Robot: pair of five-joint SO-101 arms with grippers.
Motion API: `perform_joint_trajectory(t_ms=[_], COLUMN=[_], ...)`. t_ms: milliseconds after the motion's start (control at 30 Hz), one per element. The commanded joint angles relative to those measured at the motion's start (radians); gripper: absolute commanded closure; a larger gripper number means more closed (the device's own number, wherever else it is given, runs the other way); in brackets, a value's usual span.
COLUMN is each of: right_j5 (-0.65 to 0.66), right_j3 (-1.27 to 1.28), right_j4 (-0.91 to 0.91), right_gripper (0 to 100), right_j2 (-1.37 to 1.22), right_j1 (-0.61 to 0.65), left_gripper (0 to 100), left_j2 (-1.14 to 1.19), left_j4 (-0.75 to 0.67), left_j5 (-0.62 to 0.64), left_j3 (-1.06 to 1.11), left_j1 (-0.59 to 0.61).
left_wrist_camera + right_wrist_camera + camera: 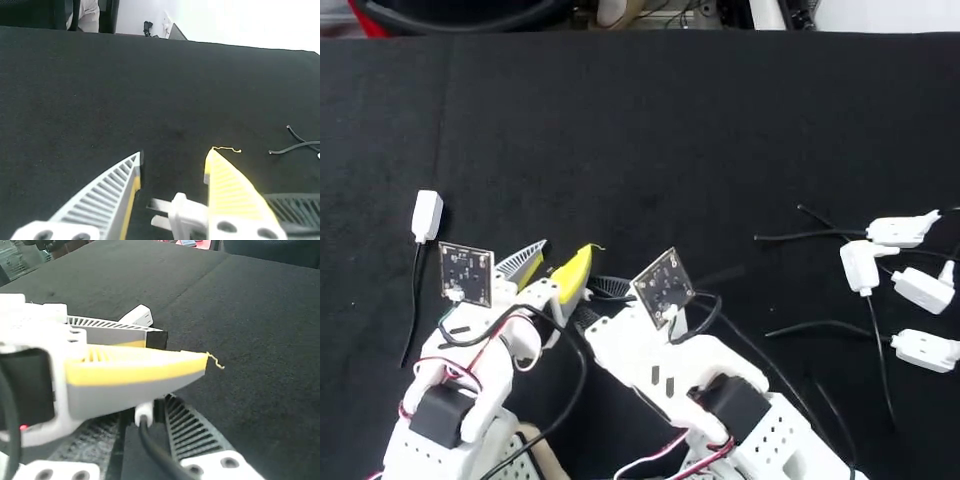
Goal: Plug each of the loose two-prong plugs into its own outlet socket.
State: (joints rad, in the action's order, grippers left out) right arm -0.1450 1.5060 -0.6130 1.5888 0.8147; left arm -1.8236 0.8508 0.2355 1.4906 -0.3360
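A white two-prong plug [182, 215] sits between my two grippers, its prongs [160, 205] poking into the gap of my left gripper [174, 154]. That gripper [565, 247] is open; its yellow finger [150, 370] touches the plug and its grey finger [105, 200] stands apart. My right gripper [605, 288] is just beside it, its dark slatted fingers [195, 435] shut on the plug's cable end [144, 412]. A white outlet socket lies loose at the left on its black cable.
Several more white plugs [898, 230] with thin black cables lie in a cluster at the table's right side [923, 290]. Black cloth [650, 130] covers the whole table. The far half is bare cloth up to the back edge.
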Motion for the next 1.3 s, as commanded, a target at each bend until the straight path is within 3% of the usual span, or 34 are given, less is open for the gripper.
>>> perform_joint_trajectory(t_ms=[0, 467, 767, 900, 1000, 1133, 1267], right_j5=[0.006, 0.008, 0.011, 0.04, 0.04, 0.04, 0.04], right_j3=[-0.031, -0.028, -0.03, -0.027, -0.027, -0.027, -0.025], right_j4=[0.011, 0.011, 0.009, 0.008, 0.008, 0.008, 0.006], right_gripper=[98.5, 98.5, 98.6, 98.6, 98.6, 98.6, 98.6], right_j2=[0.015, 0.015, 0.015, 0.015, 0.013, 0.01, 0.007], right_j1=[-0.028, -0.025, -0.032, -0.032, -0.032, -0.032, -0.034], left_gripper=[79, 79, 79, 79, 79, 79, 79], left_j2=[0.005, 0.002, 0.0, 0.0, 0.0, 0.0, 0.0], left_j4=[-0.002, 0.0, 0.071, 0.146, 0.141, 0.14, 0.04], left_j5=[-0.015, -0.035, -0.037, -0.031, -0.029, -0.029, -0.031], left_j3=[0.012, -0.001, -0.102, -0.191, -0.191, -0.189, -0.127], left_j1=[-0.07, -0.047, 0.154, 0.361, 0.499, 0.581, 0.743])
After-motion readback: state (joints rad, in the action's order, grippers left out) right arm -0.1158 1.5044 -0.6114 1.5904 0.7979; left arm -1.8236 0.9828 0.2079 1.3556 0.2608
